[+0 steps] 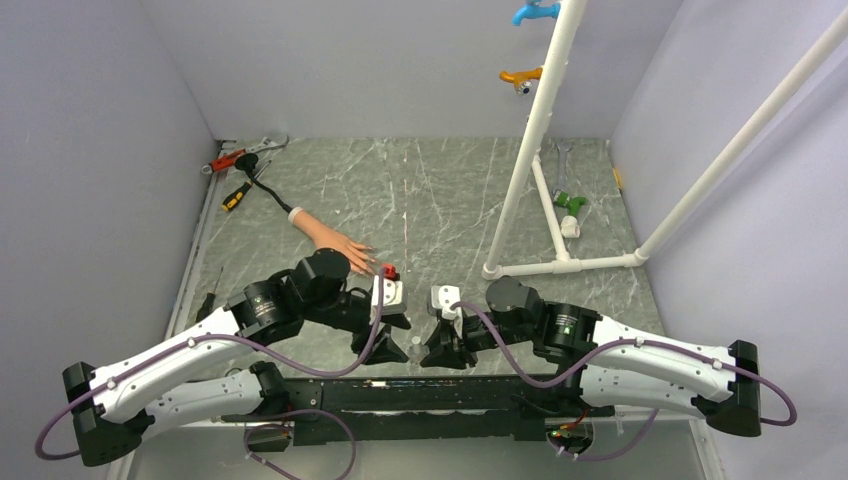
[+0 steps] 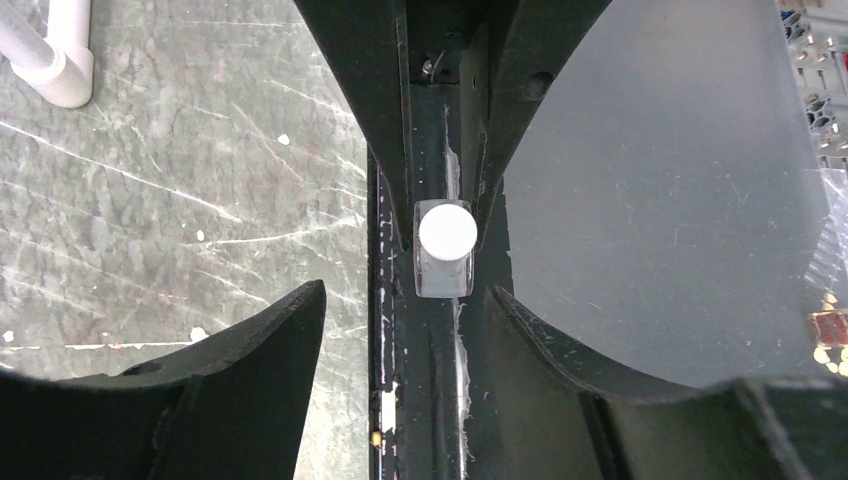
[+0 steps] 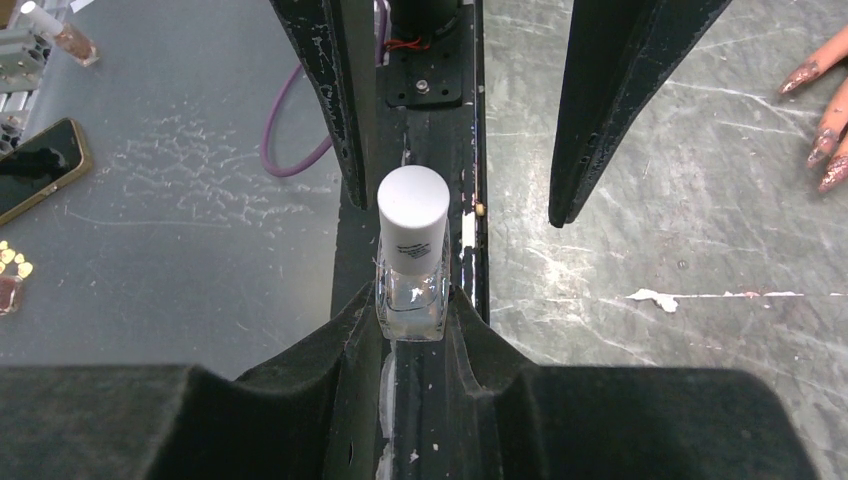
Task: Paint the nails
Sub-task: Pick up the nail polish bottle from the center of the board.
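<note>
Right pincer [image 3: 412, 318] clamped on clear bottle [image 3: 411, 290]; left pincer [image 2: 405, 290] apart, flanking white cap [image 2: 447, 230]. Right wrist view, unlike left, shows glittery nails [image 3: 822, 140] right of pincer.

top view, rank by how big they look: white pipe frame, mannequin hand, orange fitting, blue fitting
1. white pipe frame, by far
2. mannequin hand
3. orange fitting and blue fitting: they look about alike, and the blue one is cut off by the top edge, so I won't rank them.

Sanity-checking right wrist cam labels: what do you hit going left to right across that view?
dark phone → purple cable → clear bottle → mannequin nails
</note>
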Robot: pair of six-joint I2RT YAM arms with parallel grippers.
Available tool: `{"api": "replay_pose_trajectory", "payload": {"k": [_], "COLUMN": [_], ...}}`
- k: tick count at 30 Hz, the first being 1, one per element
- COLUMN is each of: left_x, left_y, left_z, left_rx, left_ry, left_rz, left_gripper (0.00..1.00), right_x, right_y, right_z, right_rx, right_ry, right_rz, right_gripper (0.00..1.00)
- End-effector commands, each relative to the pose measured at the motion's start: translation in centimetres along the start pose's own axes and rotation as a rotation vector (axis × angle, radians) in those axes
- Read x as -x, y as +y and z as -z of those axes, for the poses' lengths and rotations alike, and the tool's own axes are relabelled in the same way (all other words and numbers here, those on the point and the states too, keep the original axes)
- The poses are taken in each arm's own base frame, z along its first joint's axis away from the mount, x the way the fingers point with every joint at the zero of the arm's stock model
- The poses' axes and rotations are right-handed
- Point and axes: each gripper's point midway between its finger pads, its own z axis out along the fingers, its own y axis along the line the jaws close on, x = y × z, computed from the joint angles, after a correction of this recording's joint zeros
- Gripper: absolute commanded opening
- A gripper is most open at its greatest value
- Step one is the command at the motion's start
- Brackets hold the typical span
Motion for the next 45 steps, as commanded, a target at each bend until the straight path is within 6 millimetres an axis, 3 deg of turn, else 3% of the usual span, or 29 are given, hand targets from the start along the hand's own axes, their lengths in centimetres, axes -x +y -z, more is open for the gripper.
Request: {"api": "replay_pose_trajectory", "payload": {"k": [1, 20, 21, 24, 26, 29, 32, 35, 45], "left_x": [1.7, 0.8, 0.9, 0.9, 0.8, 0.7, 1.1, 1.9, 4.3], "left_y": [0.1, -0.6, -0.6, -0.7, -0.7, -0.7, -0.8, -0.7, -0.8], "left_z": [0.2, -1.3, -1.3, -1.5, -1.7, -1.9, -1.8, -1.7, -1.1], "left_rx": [0.024, 0.003, 0.002, -0.008, -0.009, -0.013, -0.009, 0.002, 0.025], "left_ry": [-0.032, 0.023, 0.019, 0.022, 0.031, 0.038, 0.014, -0.022, -0.153], "left_rz": [-0.057, -0.049, -0.051, -0.053, -0.049, -0.042, -0.042, -0.048, -0.075], "left_gripper": [0.62, 0.50, 0.47, 0.26, 0.03, 0.00, 0.00, 0.00, 0.00], "right_x": [2.8, 3.0, 2.9, 2.8, 2.8, 2.9, 3.1, 3.4, 4.9], "right_y": [0.5, -0.1, -0.2, -0.2, -0.3, -0.5, -0.9, -0.8, 0.8], "right_z": [0.2, -0.1, -0.2, -0.2, -0.2, 0.0, 0.6, 1.6, 4.1], "right_rx": [0.024, -0.004, -0.005, -0.007, -0.009, -0.027, -0.067, -0.086, -0.061], "right_ry": [-0.070, -0.064, -0.061, -0.056, -0.055, -0.062, -0.092, -0.151, -0.304], "right_rz": [0.033, 0.030, 0.030, 0.027, 0.026, 0.029, 0.035, 0.048, 0.080], "right_gripper": [0.00, 0.00, 0.00, 0.00, 0.00, 0.00, 0.33, 0.51, 0.55]}}
